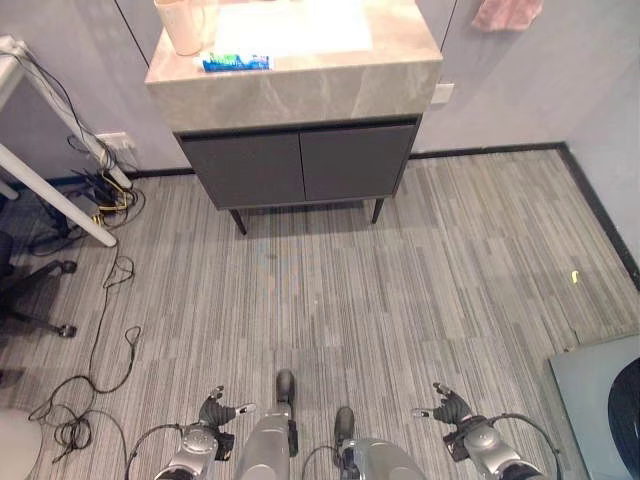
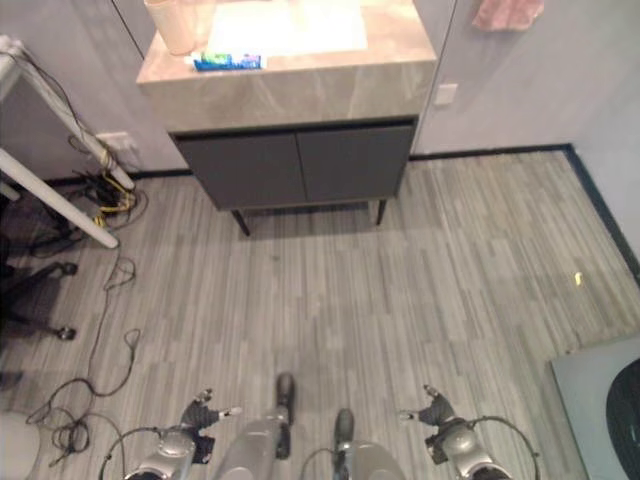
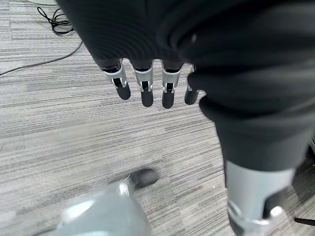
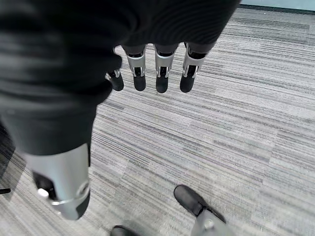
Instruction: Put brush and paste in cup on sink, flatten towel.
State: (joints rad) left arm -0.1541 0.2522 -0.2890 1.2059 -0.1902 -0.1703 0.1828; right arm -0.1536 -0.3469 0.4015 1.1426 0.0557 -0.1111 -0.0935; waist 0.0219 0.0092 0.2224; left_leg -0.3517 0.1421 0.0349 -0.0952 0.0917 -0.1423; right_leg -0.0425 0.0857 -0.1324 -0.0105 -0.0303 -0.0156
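The left hand point(image 1: 215, 412) hangs low at the bottom of the left eye view, well short of the sink, its fingers loosely extended and holding nothing; the right hand point(image 1: 452, 410) matches it on the other side, also relaxed and empty. Ahead stands a beige marble-topped vanity sink point(image 1: 300, 85) on a dark grey two-door cabinet point(image 1: 298, 165). An opaque pink plastic cup point(image 1: 185, 25) stands at the counter's near left corner, and a blue and white toothpaste tube point(image 1: 236, 62) lies flat on the counter just beside it, near the front edge. A pink towel point(image 1: 506, 12) hangs on the wall to the right of the sink. The toothbrush cannot be made out.

The right eye view shows the same layout over the grey striped carpet floor point(image 2: 400, 280).

In the left wrist view, the left hand's fingers point(image 3: 143, 88) point straight down above the carpet, gripping nothing.

In the right wrist view, the right hand's fingers point(image 4: 161, 78) hang straight likewise, empty.
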